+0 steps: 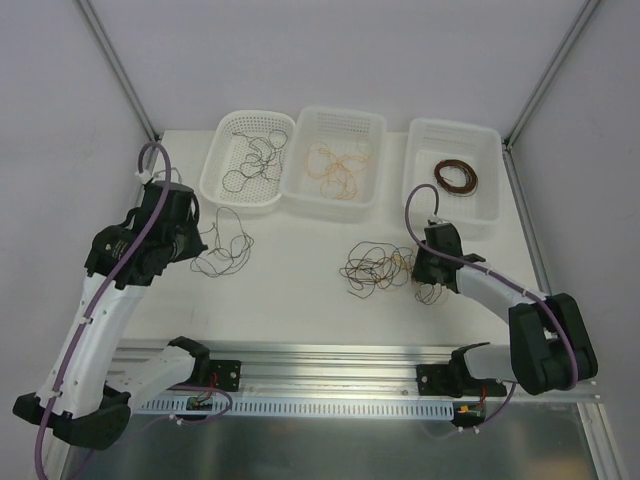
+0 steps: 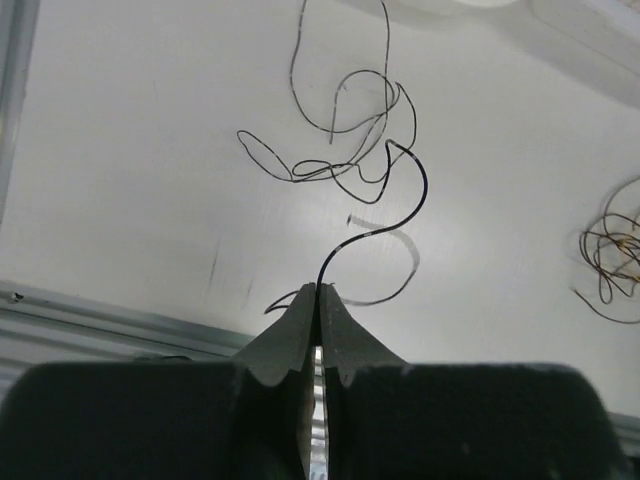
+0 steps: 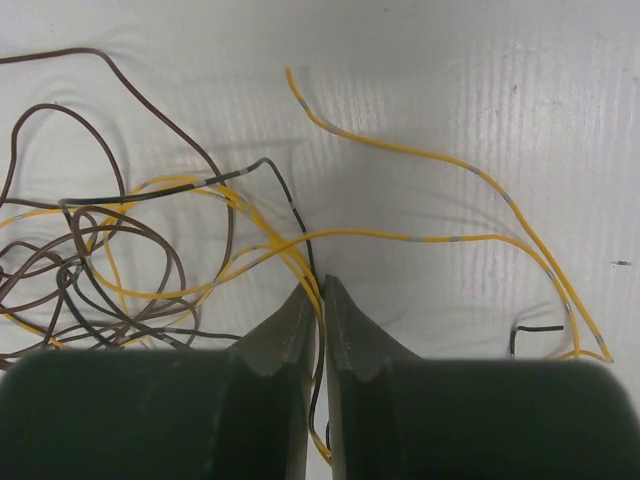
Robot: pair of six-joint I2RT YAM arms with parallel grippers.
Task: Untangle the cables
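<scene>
The tangle of thin black, yellow and brown cables lies on the white surface, right of centre and in front of the baskets. The right claw sits at the tangle's right edge. It is clenched almost fully, with a yellow strand and a black strand running down the narrow slit between its fingers.

Well apart to the left, a loose thin black cable lies in open loops on the surface. The left claw is clenched on one end, and the wire hangs from its tips in an S-curve.

Three white perforated plastic baskets stand side by side at the far edge:
- The left basket holds black wires.
- The middle basket holds orange-yellow wires.
- The right basket holds a neatly wound dark-brown wire ring.
</scene>
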